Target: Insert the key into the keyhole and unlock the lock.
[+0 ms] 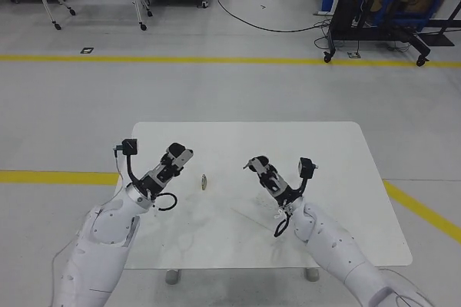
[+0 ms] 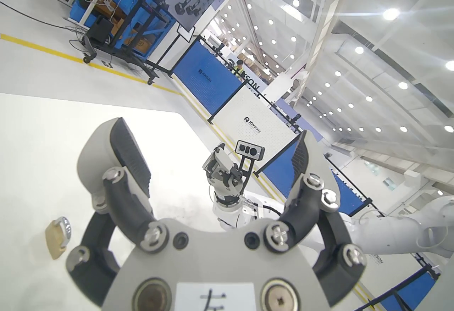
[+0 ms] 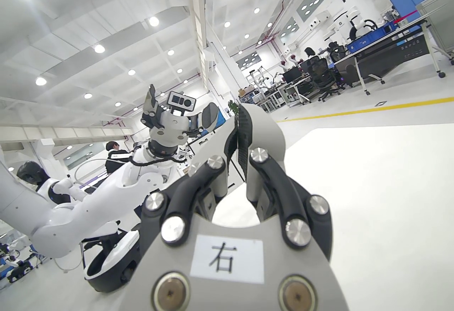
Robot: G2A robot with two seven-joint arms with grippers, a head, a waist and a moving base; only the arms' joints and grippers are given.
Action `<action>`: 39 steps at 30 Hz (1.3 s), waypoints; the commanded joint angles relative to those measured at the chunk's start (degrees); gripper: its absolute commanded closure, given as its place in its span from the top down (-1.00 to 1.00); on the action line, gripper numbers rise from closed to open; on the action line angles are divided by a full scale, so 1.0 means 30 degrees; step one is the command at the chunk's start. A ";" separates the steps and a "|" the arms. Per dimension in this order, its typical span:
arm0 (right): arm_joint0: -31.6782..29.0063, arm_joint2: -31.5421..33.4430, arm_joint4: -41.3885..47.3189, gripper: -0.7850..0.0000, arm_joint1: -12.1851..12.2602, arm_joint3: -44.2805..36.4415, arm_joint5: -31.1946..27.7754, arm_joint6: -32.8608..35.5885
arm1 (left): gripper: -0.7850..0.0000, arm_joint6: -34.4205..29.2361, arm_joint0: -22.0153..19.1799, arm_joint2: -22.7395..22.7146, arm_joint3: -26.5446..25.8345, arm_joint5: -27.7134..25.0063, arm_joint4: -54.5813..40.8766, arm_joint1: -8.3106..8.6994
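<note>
A small brass padlock (image 1: 203,182) with a silver shackle lies on the white table (image 1: 330,153), between the two arms. In the left wrist view the padlock (image 2: 58,232) rests on the tabletop just beside and below my left gripper (image 2: 211,135), whose fingers are spread wide open with nothing between them. From above, the left gripper (image 1: 180,151) is raised just left of the lock. My right gripper (image 1: 251,163) is raised to the right of the lock. Its pads (image 3: 238,135) are pressed together and shut. No key is visible in it or on the table.
The tabletop stretches bare toward its far edge and right side. Yellow floor lines (image 1: 215,59) run beyond the table. A black wheeled stand (image 1: 376,31) stands far back right, away from the arms.
</note>
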 commanded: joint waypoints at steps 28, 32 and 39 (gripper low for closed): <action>0.0763 -0.1112 1.9644 -1.00 -0.1693 0.0729 -0.0001 1.8341 | -0.27 -0.5131 -0.1484 0.2603 0.0986 0.1250 0.0570 0.0225; 0.0593 -0.0424 1.9194 -1.00 -0.1921 0.0645 -0.0001 1.8716 | -0.44 -0.5125 -0.1548 0.2670 0.1038 0.1463 0.0764 0.0260; 0.0307 0.0560 1.8581 -1.00 -0.2269 0.0692 -0.0001 1.9450 | -1.00 -0.4957 -0.1545 0.2800 0.1054 0.1758 0.0834 0.0303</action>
